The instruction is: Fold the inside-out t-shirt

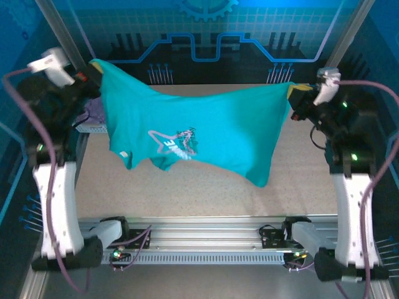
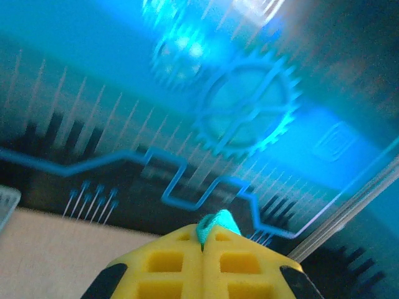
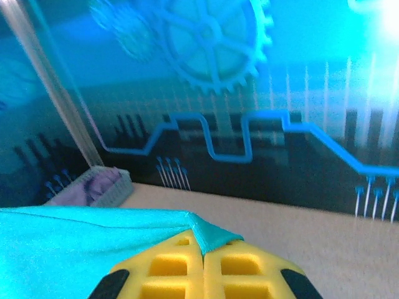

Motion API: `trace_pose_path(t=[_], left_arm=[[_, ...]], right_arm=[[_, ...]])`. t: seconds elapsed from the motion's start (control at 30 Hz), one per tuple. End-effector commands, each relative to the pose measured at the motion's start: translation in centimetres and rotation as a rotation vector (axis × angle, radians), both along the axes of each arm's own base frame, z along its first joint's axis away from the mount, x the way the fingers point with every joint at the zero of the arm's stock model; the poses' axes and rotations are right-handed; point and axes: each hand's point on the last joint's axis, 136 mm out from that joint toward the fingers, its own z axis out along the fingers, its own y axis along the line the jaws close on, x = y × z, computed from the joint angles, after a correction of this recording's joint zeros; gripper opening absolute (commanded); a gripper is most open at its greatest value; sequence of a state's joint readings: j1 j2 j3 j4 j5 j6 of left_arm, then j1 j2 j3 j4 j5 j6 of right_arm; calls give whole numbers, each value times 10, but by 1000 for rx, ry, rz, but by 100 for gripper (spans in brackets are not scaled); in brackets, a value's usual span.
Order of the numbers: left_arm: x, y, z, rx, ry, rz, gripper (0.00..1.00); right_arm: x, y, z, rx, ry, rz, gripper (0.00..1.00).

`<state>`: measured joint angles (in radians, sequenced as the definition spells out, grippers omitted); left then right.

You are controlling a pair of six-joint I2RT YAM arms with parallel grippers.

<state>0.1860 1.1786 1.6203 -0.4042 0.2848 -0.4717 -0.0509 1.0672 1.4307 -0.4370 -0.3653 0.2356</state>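
The teal inside-out t-shirt (image 1: 199,134) hangs stretched in the air between both arms, above the beige table (image 1: 206,193). A faint printed star logo shows through near its middle, and a small white tag sits at its lower left. My left gripper (image 1: 93,70) is shut on the shirt's upper left corner; a teal nub (image 2: 218,224) pokes out between its yellow fingers (image 2: 168,265). My right gripper (image 1: 294,93) is shut on the upper right corner, where a hemmed edge (image 3: 209,237) is pinched and cloth (image 3: 81,240) spreads away to the left.
A grey basket (image 3: 103,187) holding lavender cloth (image 1: 93,113) stands at the table's far left edge, partly behind the shirt. A metal rail (image 1: 199,233) runs along the near edge between the arm bases. The blue patterned backdrop closes the far side.
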Motion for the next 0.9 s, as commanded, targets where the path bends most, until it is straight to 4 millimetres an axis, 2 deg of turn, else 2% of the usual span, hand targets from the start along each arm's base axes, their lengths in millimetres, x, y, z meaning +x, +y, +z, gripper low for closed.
trace_pose_path(t=[0.0,0.1,0.23,0.37,0.47,0.53,0.6,0.7,0.77,0.87], left_arm=[[62,21,-42,-47,104,35,0],[91,30,-29,-27,94,75,0],[106,32,25,-45,3,73,0],[94,23,86,-39,-112,28,0],[75,16,109,-33,-165,3,0],[60,10,111,-31,-174,-16,0],[44,3,103,-35,-168,-37,0],[17,-5,63,-73,-129,-57,0],[-5,-15,19,-115,-89,-89,0],[-36,-24,-68,-171,34,-100,0]], right_arm=[[61,-8,-22,9,41,-59,0],[95,-14,-4,21,-1,-90,0],[114,-19,39,20,-90,-119,0],[109,-19,77,-8,-163,-111,0],[98,-17,90,-38,-185,-97,0],[91,-15,87,-59,-175,-83,0],[84,-11,74,-78,-141,-56,0],[73,-5,37,-89,-52,-17,0],[60,-2,-6,-81,51,-6,0],[36,-6,-83,-78,212,-40,0]])
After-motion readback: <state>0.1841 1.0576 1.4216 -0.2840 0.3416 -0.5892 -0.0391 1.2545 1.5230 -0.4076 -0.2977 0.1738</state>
